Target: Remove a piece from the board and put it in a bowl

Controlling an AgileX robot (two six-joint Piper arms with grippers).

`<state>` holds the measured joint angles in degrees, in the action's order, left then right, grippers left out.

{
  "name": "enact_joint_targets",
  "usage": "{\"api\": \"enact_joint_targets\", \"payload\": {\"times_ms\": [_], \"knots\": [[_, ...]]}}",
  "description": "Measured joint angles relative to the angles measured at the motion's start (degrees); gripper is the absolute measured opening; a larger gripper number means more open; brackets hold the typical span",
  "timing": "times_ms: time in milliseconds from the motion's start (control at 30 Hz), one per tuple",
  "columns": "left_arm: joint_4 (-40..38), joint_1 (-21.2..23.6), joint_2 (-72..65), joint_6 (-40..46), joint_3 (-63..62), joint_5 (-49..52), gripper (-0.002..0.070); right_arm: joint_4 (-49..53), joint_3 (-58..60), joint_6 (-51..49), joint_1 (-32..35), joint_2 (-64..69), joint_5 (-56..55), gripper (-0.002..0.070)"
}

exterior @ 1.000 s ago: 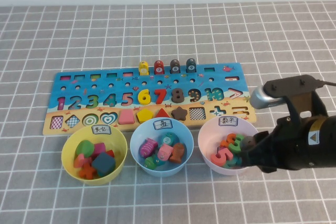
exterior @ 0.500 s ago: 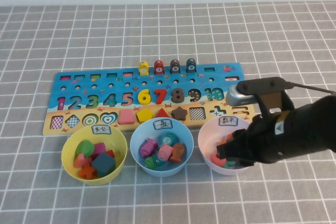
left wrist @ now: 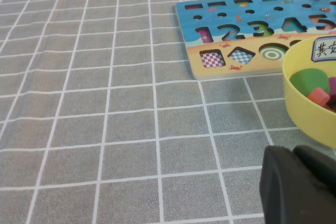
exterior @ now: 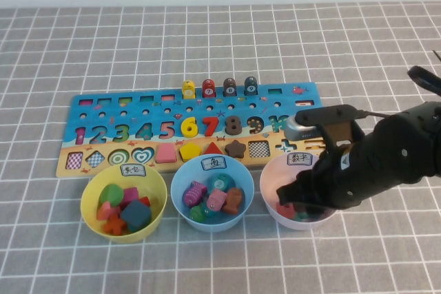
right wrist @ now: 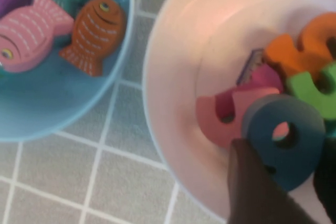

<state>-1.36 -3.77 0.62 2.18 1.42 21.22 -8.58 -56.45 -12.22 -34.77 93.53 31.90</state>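
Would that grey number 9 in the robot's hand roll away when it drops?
Probably not: the grey 9, held by the right hand over the pink bowl, looks thick, rigid and flat-faced. It should land on other numbers, contained by the bowl's walls.

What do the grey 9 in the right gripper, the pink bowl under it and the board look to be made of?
The grey 9, held by the right gripper: probably painted wood, thick with a matte face. The pink bowl: likely plastic, smooth with a soft sheen on its wall. The board: seemingly printed wood, flat with cut-out recesses. The left gripper is parked beside the yellow bowl.
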Motion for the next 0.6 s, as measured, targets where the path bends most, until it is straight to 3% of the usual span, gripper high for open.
{"api": "enact_joint_targets", "payload": {"times_ms": [367, 533, 600], "knots": [[0.0, 0.0, 0.0, 0.0, 0.0, 0.0, -0.0005, 0.33, -1.34, 0.0, 0.0, 0.27, 0.14, 0.035], [0.0, 0.0, 0.0, 0.0, 0.0, 0.0, -0.0005, 0.42, -1.34, 0.0, 0.0, 0.27, 0.79, 0.0354], [0.0, 0.0, 0.0, 0.0, 0.0, 0.0, -0.0005, 0.42, -1.41, 0.0, 0.0, 0.13, 2.08, 0.0321]]}}
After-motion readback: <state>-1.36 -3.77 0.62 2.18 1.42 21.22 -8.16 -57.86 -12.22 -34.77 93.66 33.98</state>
